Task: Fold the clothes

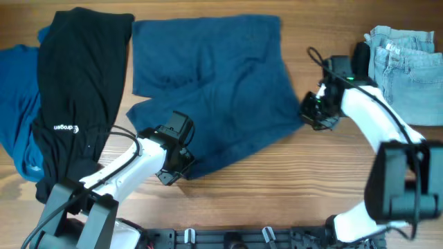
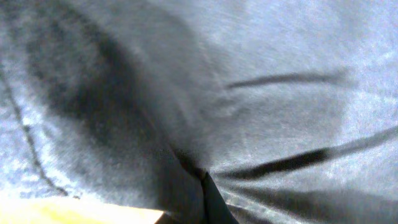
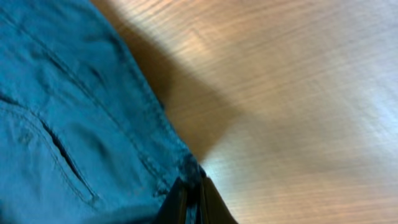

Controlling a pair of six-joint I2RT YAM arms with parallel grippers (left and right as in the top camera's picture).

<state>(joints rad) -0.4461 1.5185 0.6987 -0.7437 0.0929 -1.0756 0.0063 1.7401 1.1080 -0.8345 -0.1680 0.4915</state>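
Two grips hold the blue shorts (image 1: 214,76): left gripper (image 1: 173,168) pinches the near hem, right gripper (image 1: 312,111) the side edge. Next, we lift both evenly to fold.

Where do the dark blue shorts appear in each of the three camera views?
Overhead: the blue shorts lie spread out in the middle of the picture.
Left wrist: the shorts fill nearly the whole picture, with creases.
Right wrist: the shorts cover the left part, with a pocket seam showing.
Shared landmark: the wooden table, a thin strip at bottom left in the left wrist view and the right part in the right wrist view.
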